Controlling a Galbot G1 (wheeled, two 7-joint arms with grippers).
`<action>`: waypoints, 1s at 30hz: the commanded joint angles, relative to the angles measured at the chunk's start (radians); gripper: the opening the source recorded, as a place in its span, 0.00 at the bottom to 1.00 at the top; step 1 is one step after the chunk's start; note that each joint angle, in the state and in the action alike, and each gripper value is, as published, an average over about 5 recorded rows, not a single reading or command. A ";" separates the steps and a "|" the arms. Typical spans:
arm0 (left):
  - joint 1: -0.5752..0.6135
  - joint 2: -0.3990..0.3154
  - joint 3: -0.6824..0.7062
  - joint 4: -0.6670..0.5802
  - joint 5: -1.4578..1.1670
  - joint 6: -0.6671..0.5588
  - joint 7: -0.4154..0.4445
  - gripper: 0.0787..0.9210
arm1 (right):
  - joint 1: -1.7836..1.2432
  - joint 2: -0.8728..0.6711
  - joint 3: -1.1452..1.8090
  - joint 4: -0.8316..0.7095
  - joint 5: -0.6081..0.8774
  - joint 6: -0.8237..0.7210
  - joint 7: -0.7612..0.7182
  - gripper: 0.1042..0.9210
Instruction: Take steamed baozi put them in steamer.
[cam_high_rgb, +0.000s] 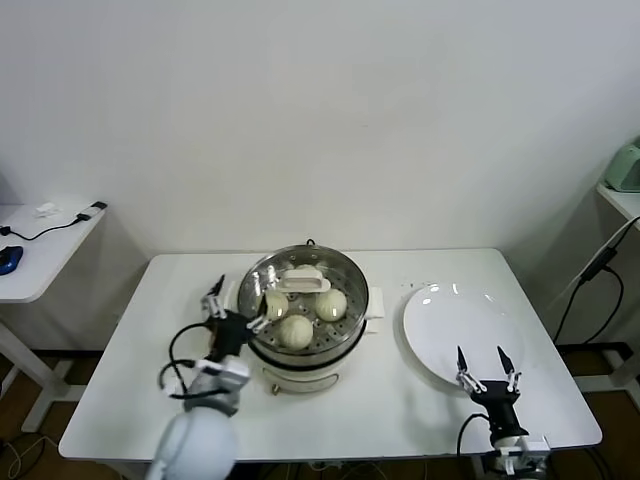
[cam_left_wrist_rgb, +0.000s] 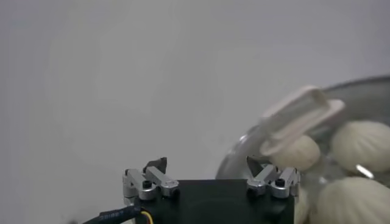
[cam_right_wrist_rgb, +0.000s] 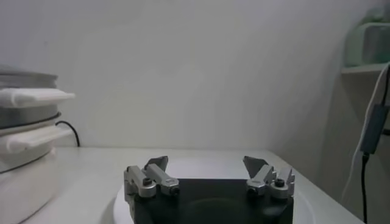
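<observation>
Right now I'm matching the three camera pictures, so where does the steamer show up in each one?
Head view: the steamer stands mid-table, baozi inside, left of the white plate.
Left wrist view: its rim and baozi fill one side, beyond the left gripper.
Right wrist view: its white base shows at one edge.
Shared landmark: the steamer's pale handle, seen in all three.

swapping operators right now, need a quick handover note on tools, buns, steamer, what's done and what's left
Left tool: open, empty, at the steamer's left rim.
Right tool: open, empty, over the near edge of the plate.
Steamer: mid table, lid on, a white handle piece across its back.
Buns: at least three visible inside, front, right, left; a fourth may sit under the handle piece, cannot confirm.
Done: plate is bare, no buns left on the table.
Left: check the fourth bun, then back the left arm away.
</observation>
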 joint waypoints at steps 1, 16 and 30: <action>0.111 0.042 -0.319 -0.045 -0.815 -0.384 -0.065 0.88 | 0.004 0.007 -0.005 -0.010 0.018 0.046 0.010 0.88; 0.197 0.118 -0.298 0.348 -0.815 -0.698 -0.028 0.88 | 0.023 0.018 -0.022 -0.032 0.018 0.015 0.030 0.88; 0.201 0.102 -0.275 0.404 -0.781 -0.743 -0.022 0.88 | 0.026 0.018 -0.026 -0.030 0.012 -0.006 0.029 0.88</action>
